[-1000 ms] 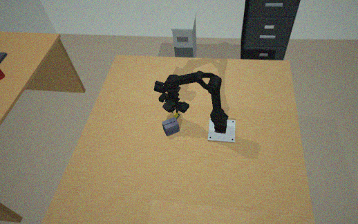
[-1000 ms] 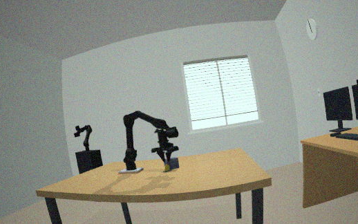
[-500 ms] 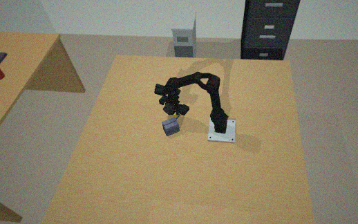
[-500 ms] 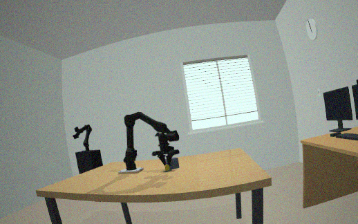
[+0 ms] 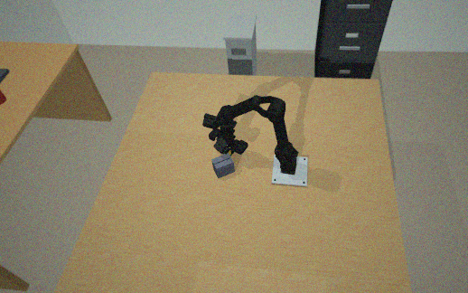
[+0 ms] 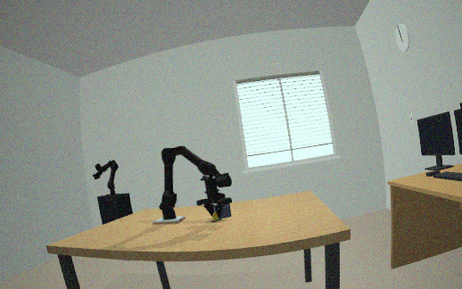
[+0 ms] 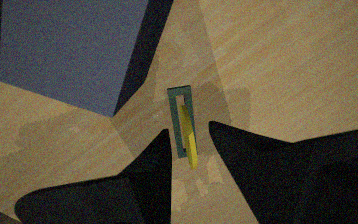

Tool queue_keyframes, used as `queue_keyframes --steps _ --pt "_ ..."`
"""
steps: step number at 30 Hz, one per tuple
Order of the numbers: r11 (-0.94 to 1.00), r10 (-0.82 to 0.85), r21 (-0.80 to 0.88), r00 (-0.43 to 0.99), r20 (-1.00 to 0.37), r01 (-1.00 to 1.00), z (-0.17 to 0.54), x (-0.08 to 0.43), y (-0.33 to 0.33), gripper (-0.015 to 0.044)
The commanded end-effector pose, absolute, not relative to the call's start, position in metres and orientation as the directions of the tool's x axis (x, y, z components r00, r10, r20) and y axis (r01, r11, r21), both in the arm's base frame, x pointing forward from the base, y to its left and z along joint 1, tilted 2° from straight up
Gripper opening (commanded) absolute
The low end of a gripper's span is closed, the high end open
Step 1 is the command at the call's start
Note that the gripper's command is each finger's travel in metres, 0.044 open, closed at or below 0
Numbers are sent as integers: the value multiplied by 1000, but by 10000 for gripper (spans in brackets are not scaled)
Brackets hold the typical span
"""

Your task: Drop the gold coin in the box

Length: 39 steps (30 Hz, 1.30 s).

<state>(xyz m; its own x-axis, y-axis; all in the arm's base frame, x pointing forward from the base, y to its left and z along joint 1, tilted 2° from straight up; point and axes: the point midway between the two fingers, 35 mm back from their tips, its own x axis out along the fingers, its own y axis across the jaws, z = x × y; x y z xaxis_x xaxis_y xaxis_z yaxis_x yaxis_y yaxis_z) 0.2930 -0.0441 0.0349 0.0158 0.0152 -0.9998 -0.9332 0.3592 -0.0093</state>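
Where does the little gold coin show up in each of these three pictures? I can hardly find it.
Top: the gold coin is hidden under the gripper, just above the grey box.
Exterior: a yellow speck below the gripper, left of the box.
Wrist: a yellow sliver standing in the dark-green holder, between the two open fingers.
Shared landmark: the grey box beside the coin.
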Motion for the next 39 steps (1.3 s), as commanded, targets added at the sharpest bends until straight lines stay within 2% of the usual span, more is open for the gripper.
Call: queue_keyframes --steps 1,2,8,19,39 --pt "363 13 1 4 -1000 -932 27 291 -44 161" --pt "363 13 1 4 -1000 -932 26 291 -44 161" --pt "363 13 1 4 -1000 -932 26 291 -44 3" --pt "363 13 1 4 -1000 -932 28 291 -44 0" --pt "363 13 0 5 -1000 -932 77 295 -46 0"
